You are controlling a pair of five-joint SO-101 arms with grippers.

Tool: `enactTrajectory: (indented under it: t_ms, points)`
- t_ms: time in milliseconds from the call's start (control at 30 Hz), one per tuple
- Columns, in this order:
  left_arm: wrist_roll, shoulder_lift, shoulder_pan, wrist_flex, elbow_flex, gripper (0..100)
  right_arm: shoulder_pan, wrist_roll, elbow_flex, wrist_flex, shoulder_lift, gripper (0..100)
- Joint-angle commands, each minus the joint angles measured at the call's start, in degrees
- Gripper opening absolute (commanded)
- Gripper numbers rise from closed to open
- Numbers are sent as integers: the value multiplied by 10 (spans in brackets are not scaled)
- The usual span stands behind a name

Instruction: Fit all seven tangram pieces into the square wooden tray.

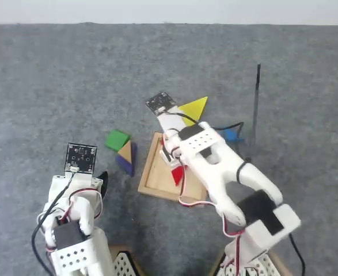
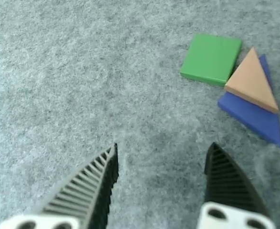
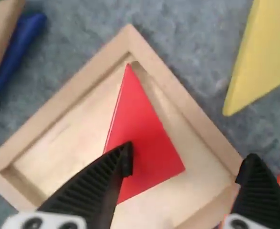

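My right tool [image 3: 187, 155] hangs wide open and empty over the red triangle [image 3: 140, 129], whose tip sits in a corner of the tray [image 3: 73, 92], with bare floor beside it. My left tool [image 2: 163, 148], also open and empty, hovers over the counter [image 2: 58, 71] near the green square [image 2: 211, 58].

Wooden tray [image 1: 147, 167] near the middle of the table [image 1: 53, 75], with one triangle [image 3: 142, 129] lying flat inside it, a tip toward a tray corner. Left of the tray: square piece [image 2: 211, 58], just beside a small triangle [image 2: 252, 81] resting on another flat piece [image 2: 254, 117]. Behind the tray: large triangle [image 1: 194, 108].
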Motion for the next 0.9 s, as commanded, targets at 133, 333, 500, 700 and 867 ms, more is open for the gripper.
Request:
enactTrajectory:
  t_ms: [133, 333, 500, 700, 867]
  points:
    - [-6, 3, 0, -2, -4, 281, -89, -27, -44, 12, 13, 362]
    - [-6, 3, 0, -2, -4, 281, -129, -23, -44, 9, 12, 362]
    - [-6, 3, 0, -2, -4, 281, -102, -24, -43, 11, 4, 362]
    - [-6, 3, 0, -2, -4, 281, -57, -25, 17, 11, -118, 362]
    - [-6, 3, 0, -2, -4, 281, 1, -25, 111, 7, -276, 362]
